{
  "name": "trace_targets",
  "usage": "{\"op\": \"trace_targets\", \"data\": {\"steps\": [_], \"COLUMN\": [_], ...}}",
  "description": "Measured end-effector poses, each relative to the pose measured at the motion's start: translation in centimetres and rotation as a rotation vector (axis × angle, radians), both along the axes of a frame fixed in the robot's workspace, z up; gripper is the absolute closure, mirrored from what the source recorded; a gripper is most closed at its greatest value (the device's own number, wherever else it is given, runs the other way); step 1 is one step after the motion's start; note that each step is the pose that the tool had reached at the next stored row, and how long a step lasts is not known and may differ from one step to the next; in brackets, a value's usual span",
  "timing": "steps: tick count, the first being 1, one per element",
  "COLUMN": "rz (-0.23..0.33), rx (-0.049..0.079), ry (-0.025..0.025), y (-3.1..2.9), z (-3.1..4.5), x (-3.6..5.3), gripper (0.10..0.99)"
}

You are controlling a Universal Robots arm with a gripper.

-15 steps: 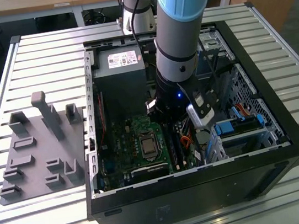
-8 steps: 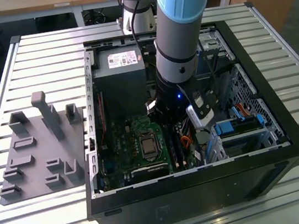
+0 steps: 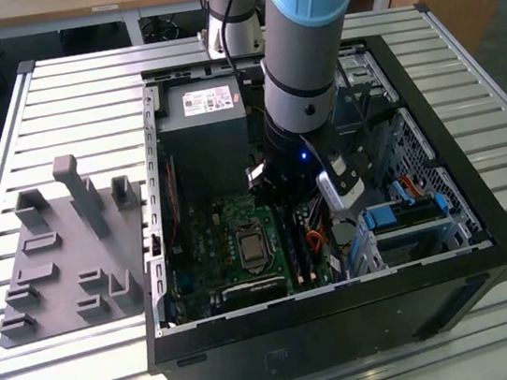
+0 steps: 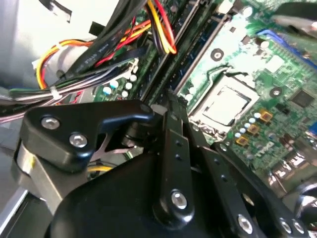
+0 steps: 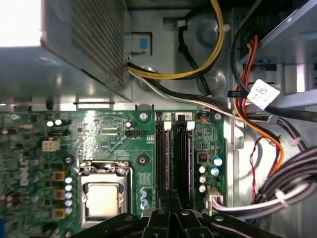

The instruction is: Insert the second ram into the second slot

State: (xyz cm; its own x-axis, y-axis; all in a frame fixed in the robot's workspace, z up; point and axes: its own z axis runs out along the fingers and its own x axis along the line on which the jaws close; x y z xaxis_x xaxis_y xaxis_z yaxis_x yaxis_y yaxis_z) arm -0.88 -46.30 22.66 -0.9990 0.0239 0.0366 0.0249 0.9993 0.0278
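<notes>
Thin circuit board is what the memory stick (image 5: 165, 158) is made of: light, stiff and flat, but brittle. Its contact edge should not be touched, so I judge the sound hold is across the two flat faces near the top edge, with the push going straight down. It may be the narrow dark strip seen edge-on in the slots (image 5: 174, 156) at lower centre of the first wrist view, though I cannot tell that for sure.

The gripper (image 5: 168, 218) sits at the bottom centre of that frame, directly over the slots. Its black metal links narrow to a point in the second wrist view (image 4: 171, 106), but the tips are hidden. I cannot tell how far the jaws are open or whether they hold anything.

To the left of the slots lies the glossy green motherboard (image 5: 104, 139) with its square metal processor (image 5: 103, 198). At upper left is the grey perforated power supply (image 5: 94, 39). Soft bundled cables (image 5: 287, 178) run down the right. The black steel case (image 3: 347, 319) rests on a ribbed metal table (image 3: 61, 94).
</notes>
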Motion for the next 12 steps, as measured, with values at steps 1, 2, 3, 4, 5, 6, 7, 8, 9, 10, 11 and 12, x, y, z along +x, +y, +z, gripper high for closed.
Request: {"op": "trace_targets", "data": {"steps": [1, 2, 3, 4, 5, 6, 7, 8, 9, 10, 11, 12], "rz": [0.0, 0.0, 0.0, 0.0, 0.0, 0.0, 0.0, 0.0, 0.0, 0.0, 0.0, 0.0], "rx": [0.001, 0.0, 0.0, 0.0, 0.0, 0.0, 0.0, 0.0, 0.0, 0.0, 0.0, 0.0], "ry": [-0.0001, -0.0001, 0.0, -0.0001, 0.0, 0.0, 0.0, -0.0001, 0.0, -0.0001, 0.0, 0.0], "y": [0.01, 0.01, 0.01, 0.01, 0.01, 0.01, 0.01, 0.01, 0.01, 0.01, 0.01, 0.01], "z": [0.27, 0.55, 0.8, 0.98, 1.11, 1.21, 1.35, 1.44, 1.55, 1.68, 1.8, 1.92], "x": [-0.01, -0.02, -0.02, -0.03, -0.03, -0.03, -0.03, -0.03, -0.04, -0.03, -0.03, -0.03], "gripper": [0.98, 0.98, 0.98, 0.98, 0.98, 0.98, 0.98, 0.98, 0.98, 0.98, 0.98, 0.98]}}
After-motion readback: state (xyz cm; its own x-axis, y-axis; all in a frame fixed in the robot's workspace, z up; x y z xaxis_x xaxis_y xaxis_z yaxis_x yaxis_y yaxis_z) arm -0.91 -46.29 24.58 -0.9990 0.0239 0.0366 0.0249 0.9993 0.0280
